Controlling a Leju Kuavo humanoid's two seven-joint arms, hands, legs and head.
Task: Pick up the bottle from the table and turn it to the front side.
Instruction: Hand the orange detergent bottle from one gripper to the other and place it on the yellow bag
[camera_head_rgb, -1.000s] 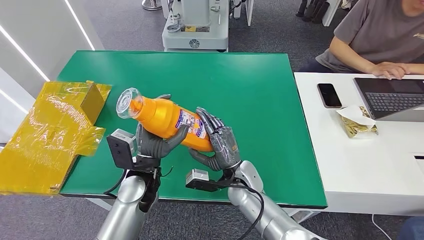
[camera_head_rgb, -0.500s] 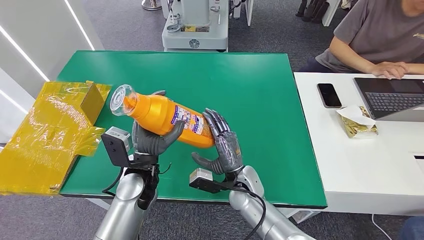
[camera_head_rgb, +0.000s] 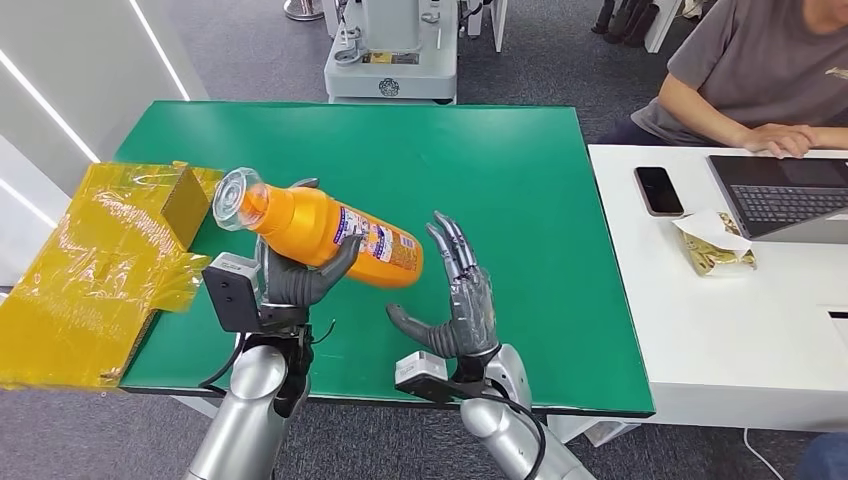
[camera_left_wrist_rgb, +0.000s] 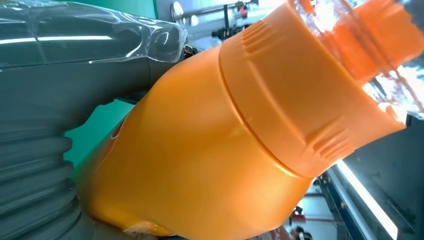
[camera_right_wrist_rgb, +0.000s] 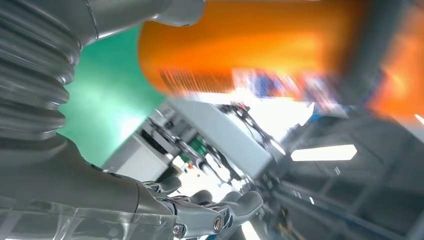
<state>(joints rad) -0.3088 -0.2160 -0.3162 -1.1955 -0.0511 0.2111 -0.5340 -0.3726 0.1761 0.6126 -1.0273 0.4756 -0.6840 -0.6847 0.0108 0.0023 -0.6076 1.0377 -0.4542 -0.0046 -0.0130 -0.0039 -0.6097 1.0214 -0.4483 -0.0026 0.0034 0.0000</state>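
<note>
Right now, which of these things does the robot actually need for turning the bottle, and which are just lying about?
Needed: bottle, held off the table by the left hand; right hand, open beside it.

Lying about: yellow box, phone, laptop, snack packet.

My left hand (camera_head_rgb: 292, 278) hides the bottle's (camera_head_rgb: 330, 232) underside. Its label (camera_head_rgb: 375, 243) print is too small to read, and the right wrist view smears it

The head view looks down from high onto the green bench (camera_head_rgb: 520, 180). Both wrist views sit very near the bottle (camera_head_rgb: 335, 232), which all three views share.
</note>
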